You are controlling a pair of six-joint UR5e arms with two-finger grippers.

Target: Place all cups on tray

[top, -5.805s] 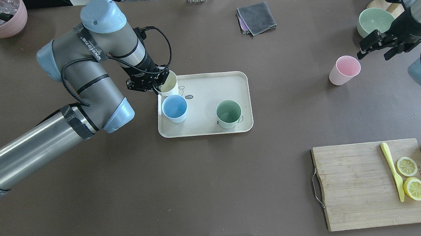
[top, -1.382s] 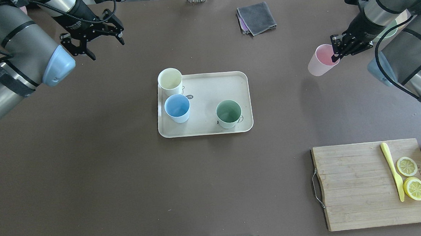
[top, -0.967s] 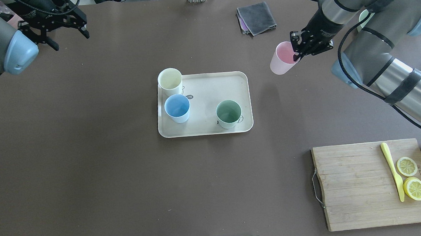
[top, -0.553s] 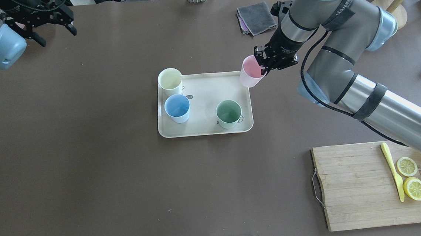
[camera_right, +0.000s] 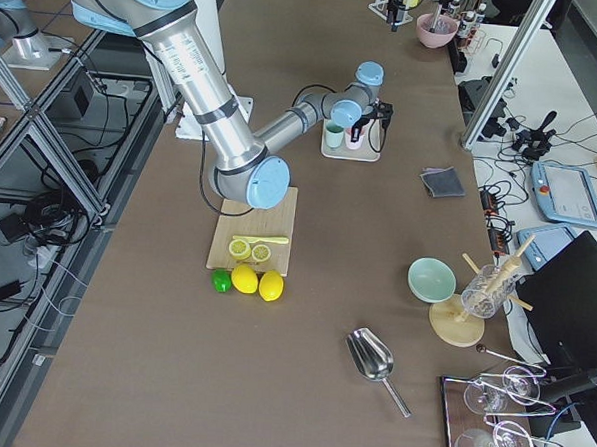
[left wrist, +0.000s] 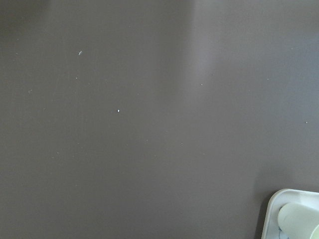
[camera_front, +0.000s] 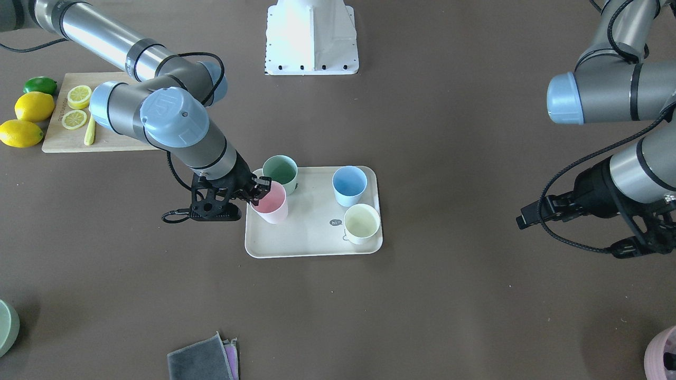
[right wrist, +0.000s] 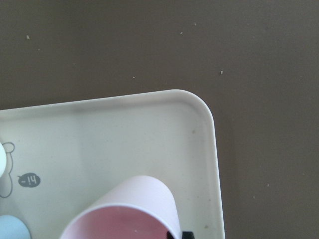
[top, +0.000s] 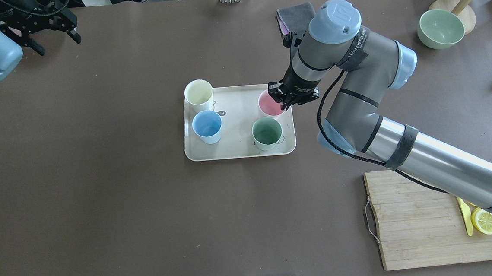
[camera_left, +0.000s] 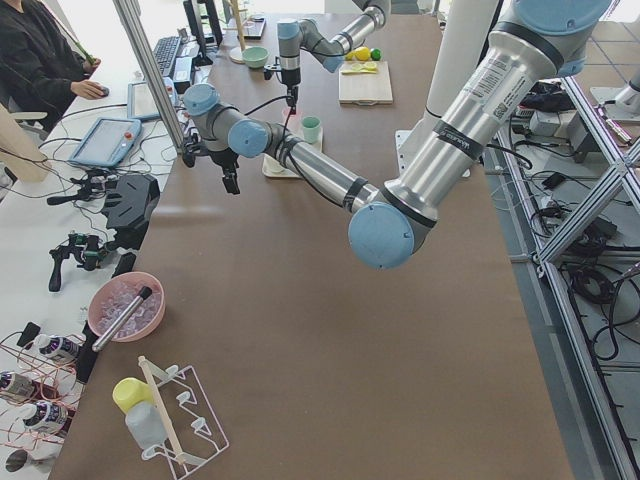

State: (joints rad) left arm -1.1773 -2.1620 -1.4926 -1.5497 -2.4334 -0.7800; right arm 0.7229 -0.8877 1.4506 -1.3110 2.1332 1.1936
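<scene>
The beige tray lies mid-table. On it stand a cream cup, a blue cup and a sage green cup. My right gripper is shut on the rim of the pink cup, which sits slightly tilted over the tray's far right corner, behind the green cup. I cannot tell whether its base touches the tray. The right wrist view shows the pink cup above the tray. My left gripper hangs open and empty over the table's far left corner.
A wooden cutting board with a lemon slice and a yellow knife lies front right, partly under my right arm. At the far right stands a green bowl. A grey cloth lies behind the tray. A mauve pot is far left.
My right gripper has carried the pink cup leftward from the table's right side to above the tray. The left gripper let go of the cream cup and withdrew to the far left.
</scene>
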